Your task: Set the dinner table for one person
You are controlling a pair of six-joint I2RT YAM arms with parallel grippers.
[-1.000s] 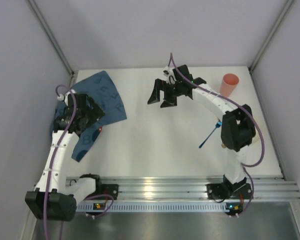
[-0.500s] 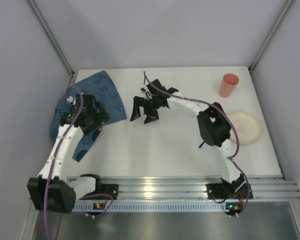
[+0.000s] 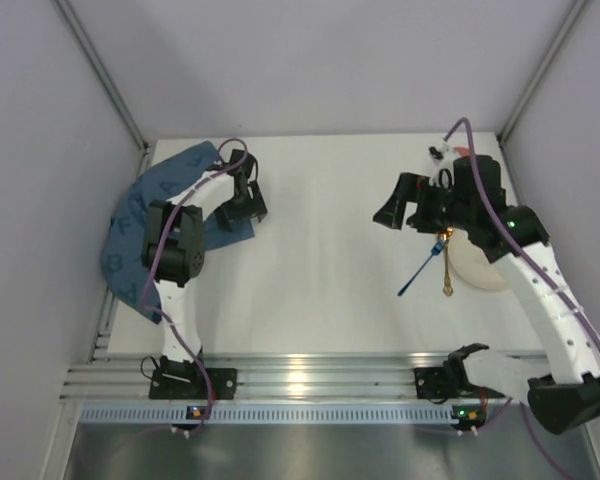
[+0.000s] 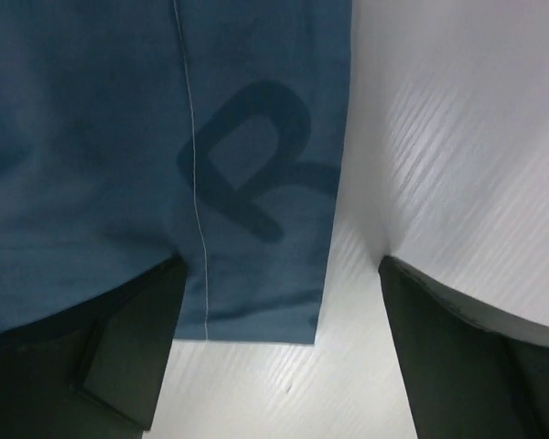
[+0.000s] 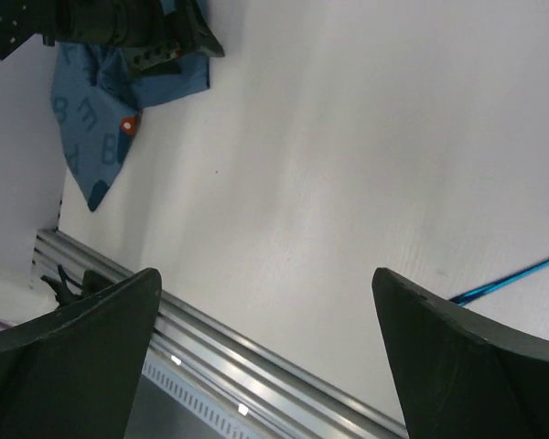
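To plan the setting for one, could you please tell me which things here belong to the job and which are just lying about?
Job: dinner table, blue placemat, cream plate, blue utensil, gold utensil.
Lying about: an orange cup, mostly hidden; the aluminium rail.

The bench [image 3: 320, 250] is matt white, faintly ribbed. Its rail [image 3: 310, 378] at the bottom shines like bare metal. Upper left, the placemat [image 3: 125, 225] is soft blue cloth.

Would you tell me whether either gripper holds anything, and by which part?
Nothing is held: the left gripper and the right gripper are both open and empty.
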